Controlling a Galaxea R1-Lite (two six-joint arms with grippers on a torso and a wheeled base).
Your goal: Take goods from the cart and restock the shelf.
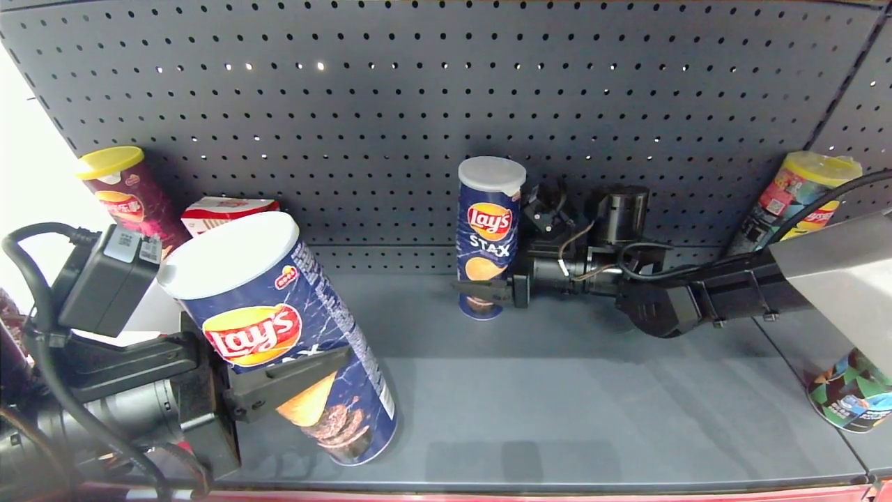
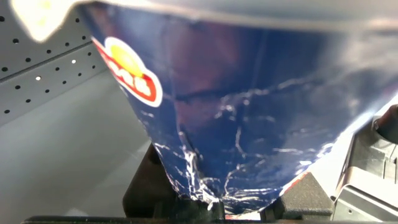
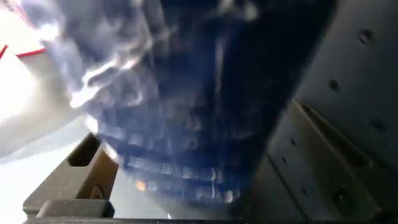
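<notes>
The left gripper (image 1: 306, 369) is clamped on the left can (image 1: 279, 328), a blue tube with a white lid, one finger across its front about mid-height. The can leans, lid back toward the wrist and base out past the fingertips over the front of the shelf (image 1: 571, 411); whether the base touches, I cannot tell. In the left wrist view the can (image 2: 249, 112) fills the space between the dark fingers (image 2: 146, 193). The right gripper (image 1: 481, 282) is open around the right can (image 1: 488, 230), a matching blue tube, low on its body; it stands upright, close to the pegboard (image 1: 418, 90) behind it. The right wrist view has that can (image 3: 199, 93) between the open fingers (image 3: 74, 180). Behind the left gripper are a maroon can (image 1: 125, 192) and a box (image 1: 226, 213). Beyond the right wrist a yellow-lid can (image 1: 801, 195) leans, and a patterned can (image 1: 854, 397) sits nearer the front.
</notes>
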